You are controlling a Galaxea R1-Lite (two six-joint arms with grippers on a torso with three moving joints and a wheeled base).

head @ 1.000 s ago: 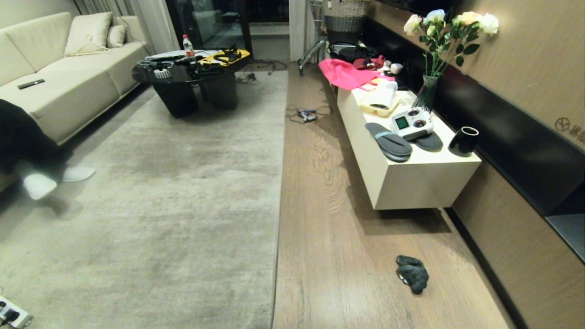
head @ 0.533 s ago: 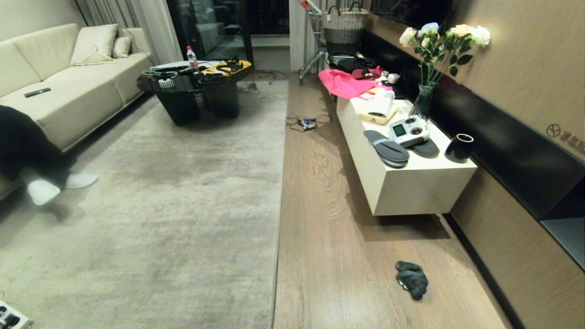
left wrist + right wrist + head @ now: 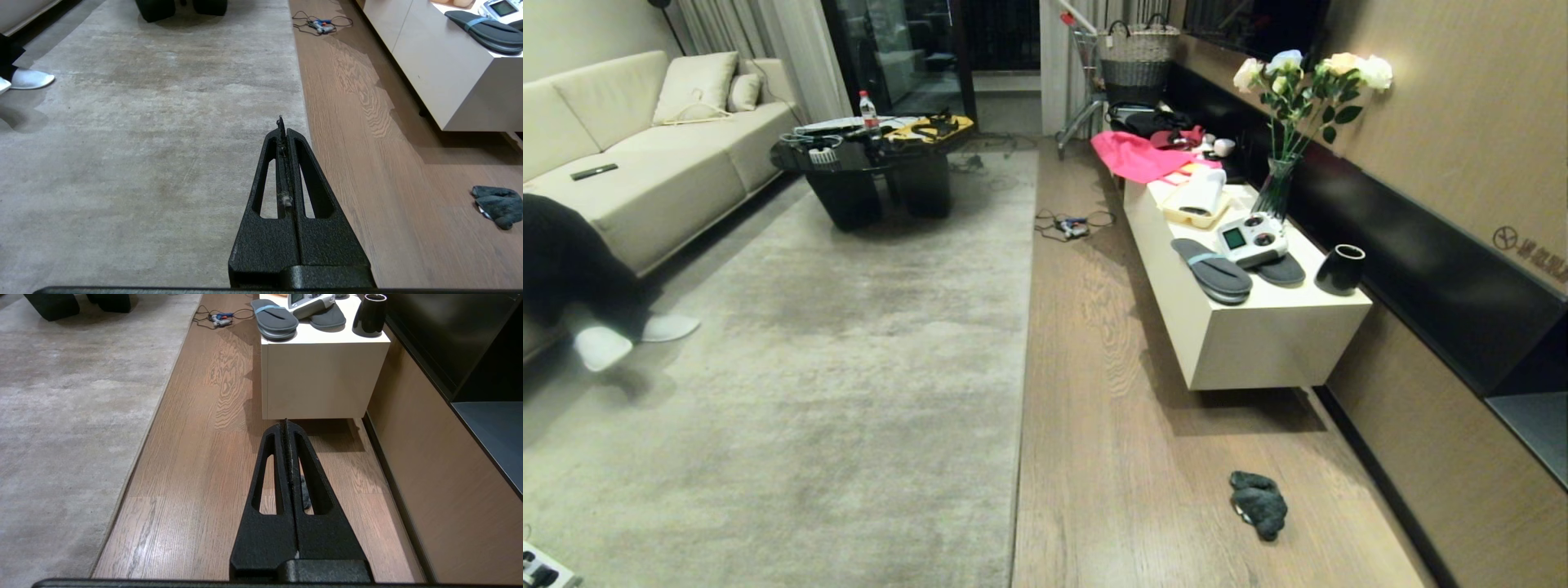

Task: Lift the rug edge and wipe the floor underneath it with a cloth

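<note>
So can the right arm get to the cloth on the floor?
Probably yes. The cloth lies alone on bare floor, just beyond the shut right gripper, with nothing between them. The cabinet stands farther back.

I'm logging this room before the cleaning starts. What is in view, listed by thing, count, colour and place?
rug edge: one, pale grey-beige, lying flat along the wood.
floor: one, light brown planks, right of the rug.
cloth: one, dark grey, on the floor near the cabinet.
cabinet: one, cream, by the right wall.
slippers: two, dark grey, on the cabinet.
cup: one, black, on the cabinet's near end.
vase of flowers: one, white blooms, on the cabinet.
pink fabric: one, far end of the cabinet.
coffee table: one, black, on the rug.
sofa: one, cream, left.
person's legs: dark trousers, white footwear, left.
left tool: black, shut, above the rug.
right tool: black, shut, above the floor.
</note>
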